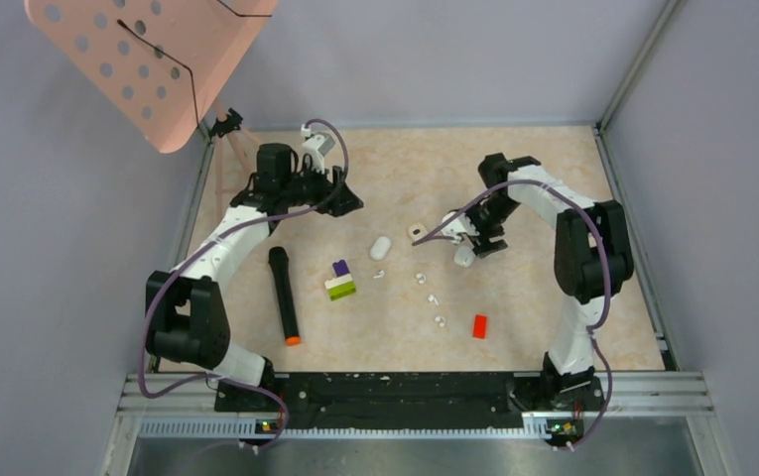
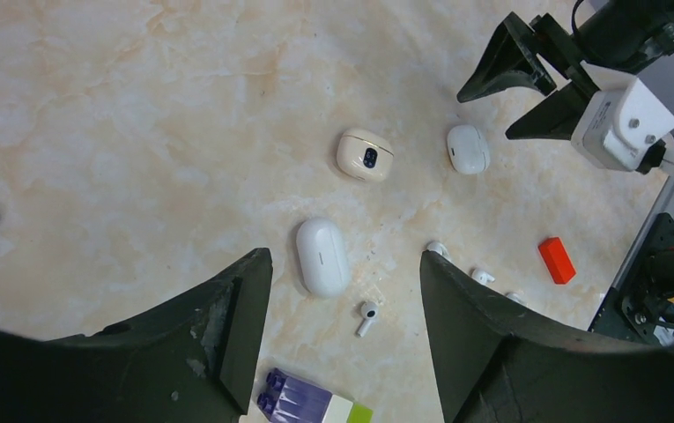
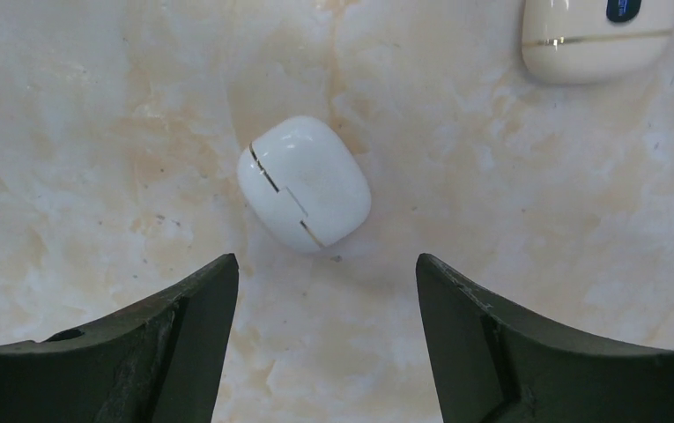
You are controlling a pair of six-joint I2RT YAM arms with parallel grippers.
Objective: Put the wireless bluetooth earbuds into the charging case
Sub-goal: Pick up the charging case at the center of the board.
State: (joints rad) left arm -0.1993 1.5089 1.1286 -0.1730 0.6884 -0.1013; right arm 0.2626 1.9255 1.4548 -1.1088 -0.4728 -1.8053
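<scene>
Several tiny white earbuds lie loose mid-table: one (image 1: 378, 274), one (image 1: 420, 278), one (image 1: 433, 297) and one (image 1: 441, 320). In the left wrist view a stemmed earbud (image 2: 366, 315) lies below a closed white oval case (image 2: 322, 256), which also shows in the top view (image 1: 381, 247). A cream case (image 1: 417, 232) lies beyond it. My left gripper (image 1: 350, 203) is open and empty, high above the table (image 2: 344, 260). My right gripper (image 1: 474, 243) is open and empty, just short of a closed rounded white case (image 3: 305, 182) in the right wrist view (image 3: 324, 264).
A purple, white and green brick stack (image 1: 340, 280) and a black microphone with an orange tip (image 1: 284, 296) lie at the left. A red brick (image 1: 479, 325) lies near the front. A pink perforated panel (image 1: 147, 59) hangs over the back left corner. Walls enclose the table.
</scene>
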